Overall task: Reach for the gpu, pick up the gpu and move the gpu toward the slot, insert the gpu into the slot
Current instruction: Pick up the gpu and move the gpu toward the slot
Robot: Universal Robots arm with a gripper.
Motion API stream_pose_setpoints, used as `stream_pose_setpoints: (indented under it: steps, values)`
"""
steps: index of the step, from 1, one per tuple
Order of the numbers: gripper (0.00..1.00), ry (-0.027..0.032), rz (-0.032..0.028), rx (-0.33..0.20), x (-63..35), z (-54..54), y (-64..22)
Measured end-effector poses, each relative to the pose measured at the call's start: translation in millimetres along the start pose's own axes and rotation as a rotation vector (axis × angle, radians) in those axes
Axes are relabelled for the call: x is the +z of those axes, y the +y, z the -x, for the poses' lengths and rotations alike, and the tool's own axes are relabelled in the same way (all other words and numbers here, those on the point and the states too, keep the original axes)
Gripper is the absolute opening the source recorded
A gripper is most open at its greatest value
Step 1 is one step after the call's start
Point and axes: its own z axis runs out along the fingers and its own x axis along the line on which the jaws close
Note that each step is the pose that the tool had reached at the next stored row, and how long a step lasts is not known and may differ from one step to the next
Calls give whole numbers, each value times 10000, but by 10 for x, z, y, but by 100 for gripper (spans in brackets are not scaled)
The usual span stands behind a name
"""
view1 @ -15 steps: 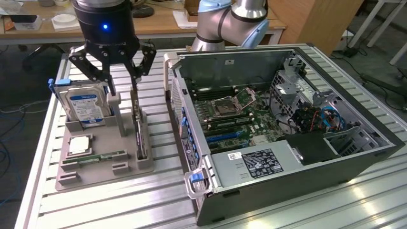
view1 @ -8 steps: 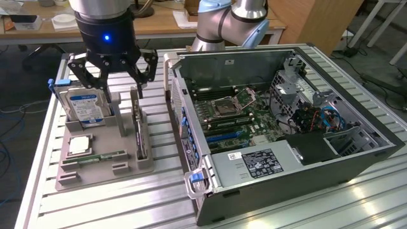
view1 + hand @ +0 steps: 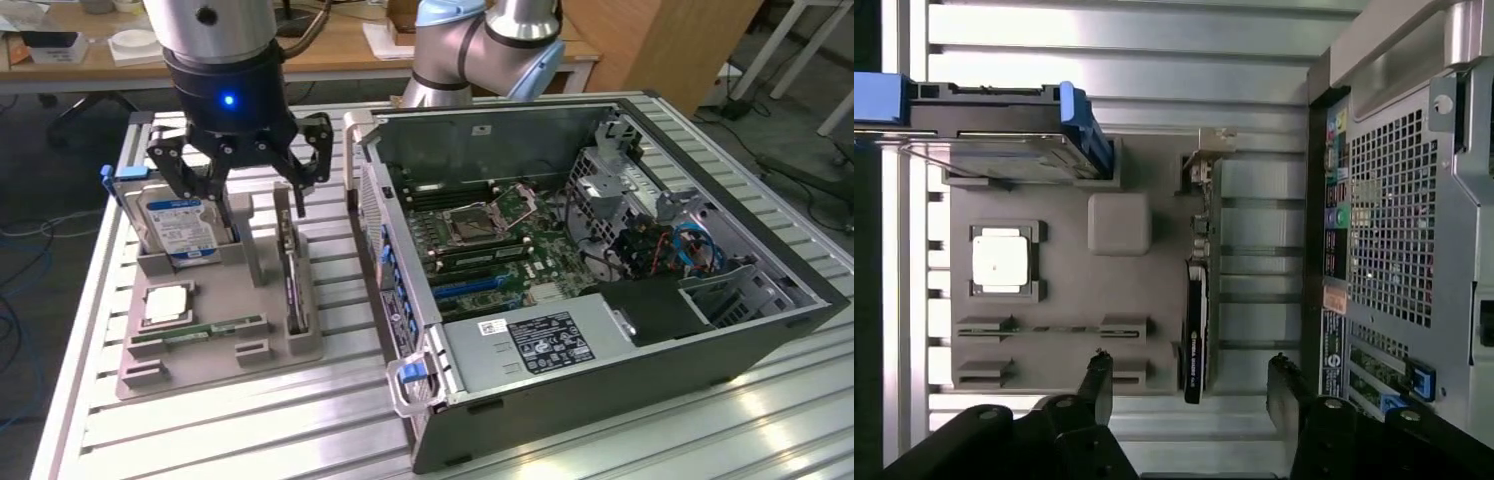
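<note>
Grey tray [image 3: 247, 300] [image 3: 1064, 290] | one black gpu [image 3: 291, 270] [image 3: 1194, 340] on edge along the tray's edge nearest the open computer case [image 3: 627, 395] | one gripper [image 3: 251, 200] [image 3: 1189, 362] above it, two fingers [image 3: 1286, 390] spread, holding nothing | blue slot [image 3: 467, 287] inside the case | one hard drive [image 3: 178, 225] [image 3: 1004, 120], one processor [image 3: 166, 304] [image 3: 1001, 260], one memory stick [image 3: 214, 328] on tray.

Slatted table [image 3: 267, 430] bearing grey tray [image 3: 254, 300] and computer case [image 3: 694, 360]

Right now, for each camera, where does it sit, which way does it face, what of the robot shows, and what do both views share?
Exterior view: off the arm, raised, looking down on the table; the arm and open gripper hang above the tray.
Wrist view: on the wrist, facing straight down at the tray; the gripper's fingers show.
Shared: tray, gpu, hard drive, computer case.
</note>
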Motion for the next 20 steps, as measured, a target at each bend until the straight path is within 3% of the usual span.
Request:
stream_pose_setpoints:
  steps: [2, 6, 20]
  values:
    - [72, -1, 0, 1, 38, 3, 4]
    - [72, -1, 0, 2, 115, 18, 91]
    - [72, 0, 1, 2, 369, 15, 79]
